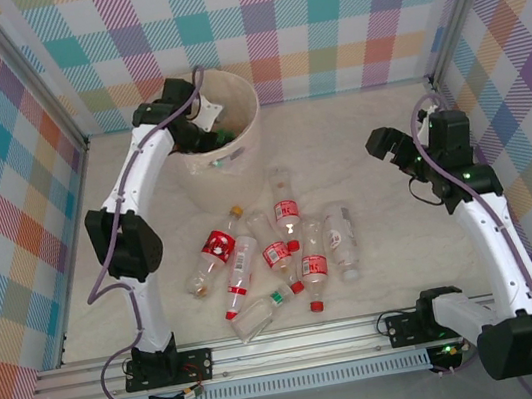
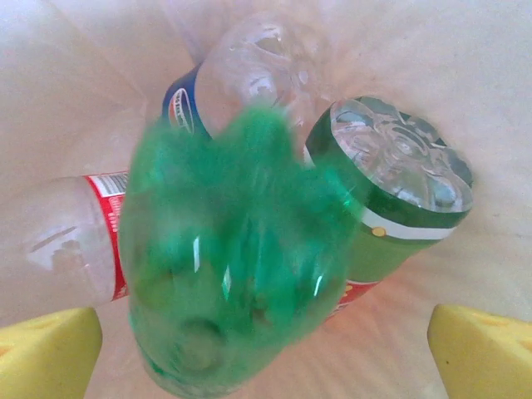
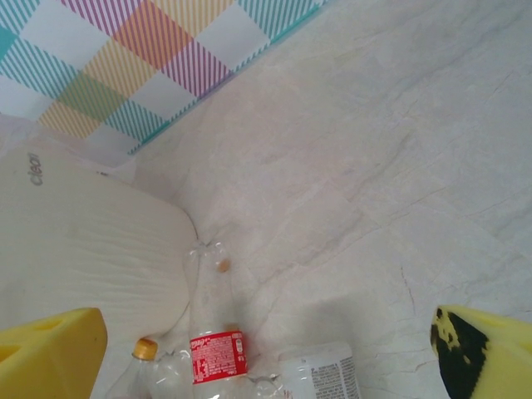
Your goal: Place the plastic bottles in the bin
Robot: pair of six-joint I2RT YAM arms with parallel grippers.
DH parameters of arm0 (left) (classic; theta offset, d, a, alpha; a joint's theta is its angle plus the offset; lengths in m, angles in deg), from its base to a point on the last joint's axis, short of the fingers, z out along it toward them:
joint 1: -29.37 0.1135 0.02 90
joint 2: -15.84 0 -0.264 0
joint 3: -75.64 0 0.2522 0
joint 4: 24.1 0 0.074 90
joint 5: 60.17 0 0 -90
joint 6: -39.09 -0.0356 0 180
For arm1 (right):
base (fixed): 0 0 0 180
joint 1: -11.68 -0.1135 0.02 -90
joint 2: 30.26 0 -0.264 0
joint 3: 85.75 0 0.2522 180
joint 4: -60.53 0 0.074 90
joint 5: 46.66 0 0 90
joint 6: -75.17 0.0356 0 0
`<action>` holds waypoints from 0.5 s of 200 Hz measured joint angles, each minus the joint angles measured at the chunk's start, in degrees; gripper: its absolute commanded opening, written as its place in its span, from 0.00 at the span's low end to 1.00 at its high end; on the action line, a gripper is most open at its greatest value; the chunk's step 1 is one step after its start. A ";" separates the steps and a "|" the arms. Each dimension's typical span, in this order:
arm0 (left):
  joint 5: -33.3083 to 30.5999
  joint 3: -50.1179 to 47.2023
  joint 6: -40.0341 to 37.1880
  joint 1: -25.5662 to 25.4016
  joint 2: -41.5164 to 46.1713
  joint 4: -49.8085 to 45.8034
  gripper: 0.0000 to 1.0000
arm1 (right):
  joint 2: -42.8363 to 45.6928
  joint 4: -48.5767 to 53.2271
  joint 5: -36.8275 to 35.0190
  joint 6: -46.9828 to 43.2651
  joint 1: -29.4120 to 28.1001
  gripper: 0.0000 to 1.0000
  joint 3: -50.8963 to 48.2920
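Left gripper (image 1: 201,121) spread wide over the bin (image 1: 242,178); right gripper (image 1: 381,145) raised, spread wide

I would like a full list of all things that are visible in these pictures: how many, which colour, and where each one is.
round cream-beige plastic bin: one, cream-beige, far part of the table, left of centre
clear plastic bottles on the table: about eight, mostly red labels and caps, one yellow cap, one white label; loose pile in front of the bin
green plastic bottles: two, one blurred; inside the bin
clear bottle with blue label: one, inside the bin
clear bottle with red label: one, inside the bin
table: one, pale marbled
checked walls: pastel, three sides
left hand: open, yellow pads, over the bin
right hand: open, above the table's right side
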 measured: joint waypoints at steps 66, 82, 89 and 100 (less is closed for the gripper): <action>-5.31 4.17 6.54 0.55 6.84 2.99 1.00 | -3.67 0.35 5.88 -1.88 0.00 0.99 0.39; -6.67 4.39 9.11 0.68 8.76 4.52 1.00 | -5.55 2.16 7.85 -2.80 -0.02 0.99 2.45; -7.26 4.28 10.32 0.76 9.79 5.18 1.00 | -6.54 2.75 8.46 -2.99 -0.02 1.00 3.32; -8.26 2.89 11.87 0.87 12.02 6.93 1.00 | -7.89 3.72 9.07 -3.65 -0.46 0.97 4.17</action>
